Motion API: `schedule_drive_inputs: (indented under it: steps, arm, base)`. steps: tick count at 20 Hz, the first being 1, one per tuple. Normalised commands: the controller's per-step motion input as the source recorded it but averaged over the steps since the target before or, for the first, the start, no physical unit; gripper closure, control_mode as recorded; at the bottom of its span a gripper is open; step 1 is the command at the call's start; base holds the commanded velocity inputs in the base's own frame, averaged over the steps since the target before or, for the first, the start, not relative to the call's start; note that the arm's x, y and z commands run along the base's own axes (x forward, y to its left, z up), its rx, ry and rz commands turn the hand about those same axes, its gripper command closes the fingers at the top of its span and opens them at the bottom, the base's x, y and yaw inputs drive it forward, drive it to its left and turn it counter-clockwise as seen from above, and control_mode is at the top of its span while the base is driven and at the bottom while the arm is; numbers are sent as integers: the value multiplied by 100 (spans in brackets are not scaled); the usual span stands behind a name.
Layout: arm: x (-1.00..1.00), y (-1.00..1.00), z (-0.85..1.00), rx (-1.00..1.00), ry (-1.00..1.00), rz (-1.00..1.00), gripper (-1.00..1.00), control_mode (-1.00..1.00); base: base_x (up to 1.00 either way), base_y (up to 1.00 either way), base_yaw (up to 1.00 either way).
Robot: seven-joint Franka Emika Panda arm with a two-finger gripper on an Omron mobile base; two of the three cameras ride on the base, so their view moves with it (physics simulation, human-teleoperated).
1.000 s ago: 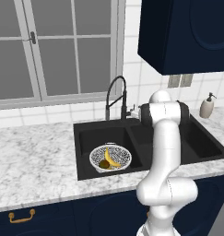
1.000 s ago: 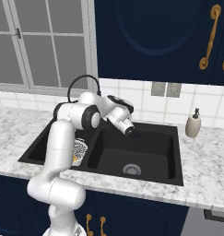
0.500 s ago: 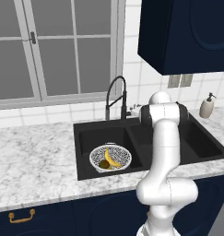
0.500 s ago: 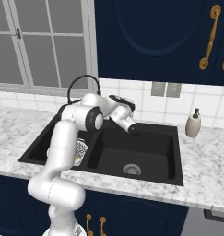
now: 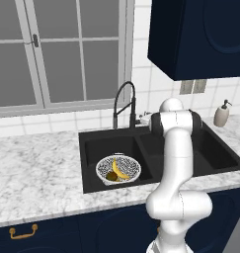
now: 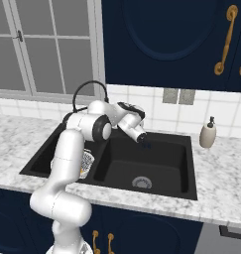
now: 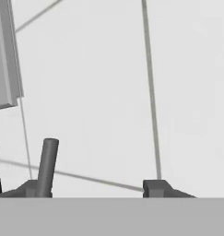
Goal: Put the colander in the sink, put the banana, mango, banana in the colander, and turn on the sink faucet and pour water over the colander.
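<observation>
Colander [image 5: 118,169] with banana [image 5: 120,170] in left sink [image 5: 92,148] basin — faucet [image 5: 125,103] behind, claw [image 6: 144,143] apart, empty, soap dispenser [image 6: 208,134] aside.

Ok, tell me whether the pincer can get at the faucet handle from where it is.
Probably yes. The pincer is open near the tiled wall, a grey lever beside one finger, nothing between them.
</observation>
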Motion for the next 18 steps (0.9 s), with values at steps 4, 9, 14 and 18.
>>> schedule_drive_inputs:
  steps: [4, 9, 14, 18]
  arm:
    - [21, -50, -27, 7, 8, -3, -100, -100]
    - [11, -58, -44, 6, 15, -7, -100, -100]
    - [1, -78, -61, 10, 14, -8, -100, -100]
    - [0, -71, -66, 10, 10, -6, -100, -100]
  base:
    - [0, 0, 0]
    - [0, 0, 0]
    - [0, 0, 0]
    - [0, 0, 0]
